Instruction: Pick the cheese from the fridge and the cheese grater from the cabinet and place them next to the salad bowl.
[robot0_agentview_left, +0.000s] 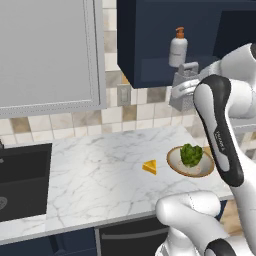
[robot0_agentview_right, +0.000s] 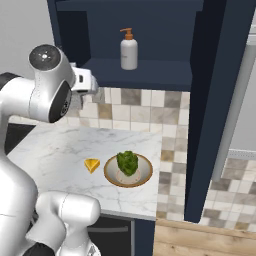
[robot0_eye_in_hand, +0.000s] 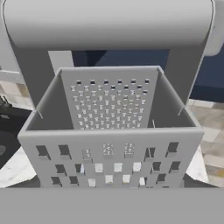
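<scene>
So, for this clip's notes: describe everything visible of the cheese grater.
The cheese grater is a grey, metal-looking box grater with tapered sides, a thick rounded handle across the top and walls punched with rows of small holes and slots. In the left base view it hangs upright in the air in front of the navy cabinet, above the counter and off its surface, at the end of the arm. The hand view looks down at it from very close.

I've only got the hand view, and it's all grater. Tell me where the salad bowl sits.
Observer: The salad bowl sits on the marble counter, near its right end, below the navy cabinet.
Operator: Give me the cheese.
Observer: The cheese lies on the counter just left of the bowl, apart from it.
Operator: Report what's in the cabinet.
Observer: A white soap bottle stands on its shelf.
</scene>
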